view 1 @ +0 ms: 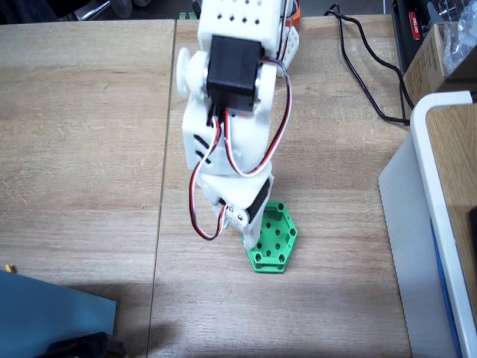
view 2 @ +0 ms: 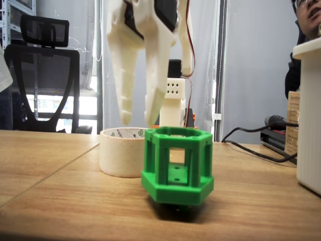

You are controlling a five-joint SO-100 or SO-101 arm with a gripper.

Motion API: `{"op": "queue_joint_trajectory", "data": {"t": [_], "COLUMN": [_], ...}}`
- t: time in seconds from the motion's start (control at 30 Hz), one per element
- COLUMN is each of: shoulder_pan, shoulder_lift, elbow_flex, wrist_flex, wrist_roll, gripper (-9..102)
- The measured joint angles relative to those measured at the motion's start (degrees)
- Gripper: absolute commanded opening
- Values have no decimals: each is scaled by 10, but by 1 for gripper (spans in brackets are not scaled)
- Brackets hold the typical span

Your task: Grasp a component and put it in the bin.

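In a fixed view, low angle: tape roll sits just left of and behind green component (view 2: 176, 168), both on wood table (view 2: 261, 201). Gripper (view 2: 139, 114) hangs above component's left edge, fingers apart, holding nothing. From above, arm covers component (view 1: 273, 240) at its left side.

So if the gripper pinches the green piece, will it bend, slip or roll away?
The green piece is probably stiff: thick plastic posts and rims. It looks light, being mostly open windows. Its flat sides should give the fingers purchase, and standing on a flat hexagonal base it seems unlikely to roll, though a nudge might slide it.
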Motion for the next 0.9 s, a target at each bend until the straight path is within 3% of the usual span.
{"op": "queue_joint_trajectory", "data": {"t": [0.37,0.7,0.9], "shoulder_pan": [-72,-76,-69], "shoulder_lift": [36,38,38], "elbow_flex": [0,0,0], "wrist_flex": [4,115,140], "wrist_roll": [0,0,0], "gripper": [16,16,16]}}
